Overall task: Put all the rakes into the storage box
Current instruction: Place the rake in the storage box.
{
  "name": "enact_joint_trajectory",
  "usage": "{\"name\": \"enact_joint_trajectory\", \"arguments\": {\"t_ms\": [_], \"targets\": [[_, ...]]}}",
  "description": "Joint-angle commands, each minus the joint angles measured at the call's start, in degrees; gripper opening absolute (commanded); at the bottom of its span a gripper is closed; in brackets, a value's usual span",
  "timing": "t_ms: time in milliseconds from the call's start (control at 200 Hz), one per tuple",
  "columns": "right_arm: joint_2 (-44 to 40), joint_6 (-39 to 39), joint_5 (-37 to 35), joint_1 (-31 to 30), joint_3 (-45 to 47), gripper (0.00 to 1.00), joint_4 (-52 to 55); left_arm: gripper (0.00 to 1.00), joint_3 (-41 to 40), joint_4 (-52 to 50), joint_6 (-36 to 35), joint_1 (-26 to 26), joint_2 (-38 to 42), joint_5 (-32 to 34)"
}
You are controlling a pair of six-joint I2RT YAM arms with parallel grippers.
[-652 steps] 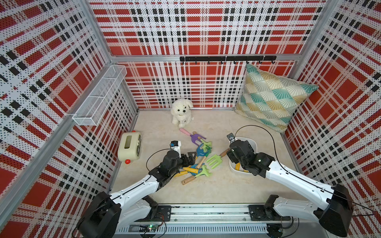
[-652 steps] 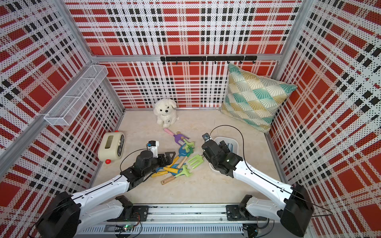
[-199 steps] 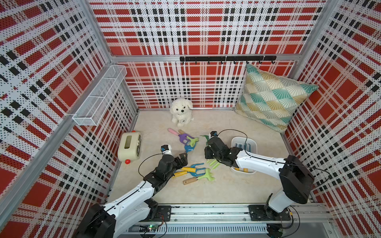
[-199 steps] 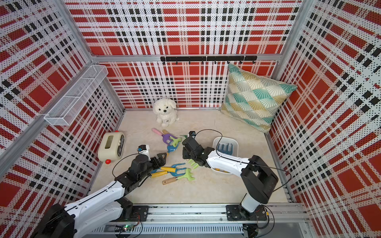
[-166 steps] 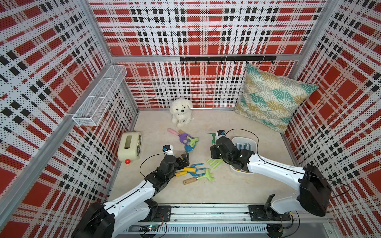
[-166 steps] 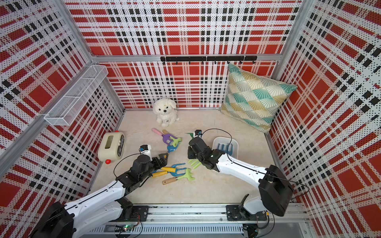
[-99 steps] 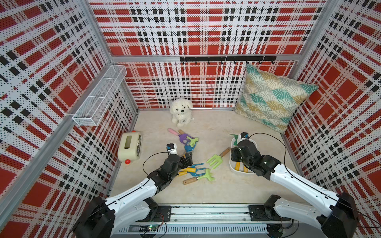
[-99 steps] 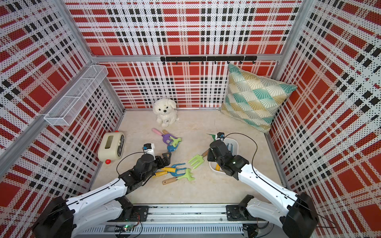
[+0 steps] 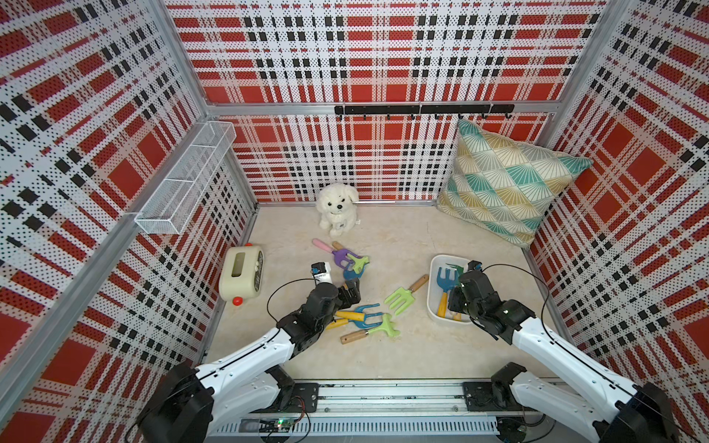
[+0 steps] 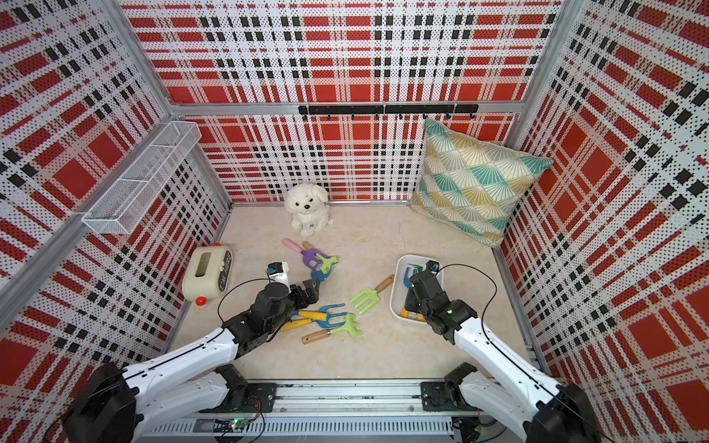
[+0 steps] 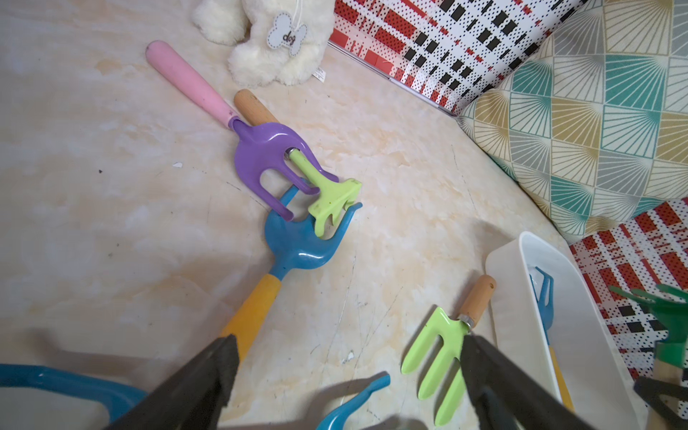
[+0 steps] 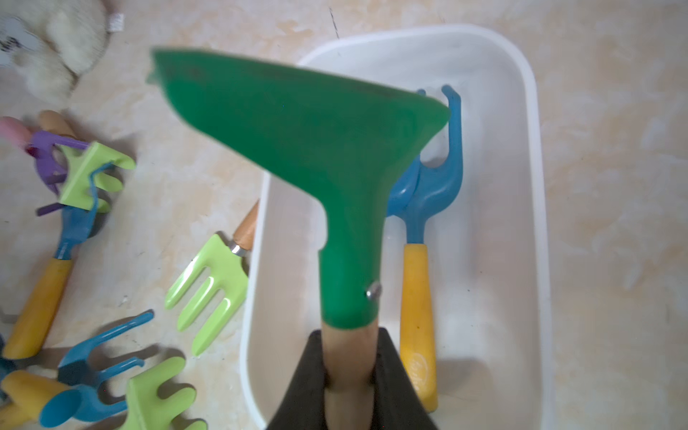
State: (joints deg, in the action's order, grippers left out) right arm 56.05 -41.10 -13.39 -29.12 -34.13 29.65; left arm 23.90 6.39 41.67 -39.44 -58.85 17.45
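Bone-shaped tag [image 11: 287,36] on white plush dog [image 11: 260,59]: "dog". Right gripper [image 12: 348,357] grasps green wood-handled rake [image 12: 298,141], white plastic storage box [image 12: 499,231] beneath it; left gripper [image 11: 348,342] released.

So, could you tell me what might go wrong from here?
The green rake, clamped by its wooden handle in the right gripper, hangs over the storage box; its broad head could catch the rim and tip out. A blue rake already lies inside, so it may land on that and sit proud.
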Motion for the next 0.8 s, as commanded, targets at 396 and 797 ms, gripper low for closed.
{"name": "enact_joint_trajectory", "arguments": {"t_ms": [396, 797], "targets": [[12.13, 3.03, 4.02, 3.72, 1.49, 0.47, -7.82, 0.99, -0.29, -0.41, -0.63, 0.11, -0.74, 2.21], [-0.77, 4.32, 13.18, 3.9, -1.28, 0.98, -3.37, 0.99, 0.05, 0.53, -0.5, 0.86, -1.78, 1.54]]}}
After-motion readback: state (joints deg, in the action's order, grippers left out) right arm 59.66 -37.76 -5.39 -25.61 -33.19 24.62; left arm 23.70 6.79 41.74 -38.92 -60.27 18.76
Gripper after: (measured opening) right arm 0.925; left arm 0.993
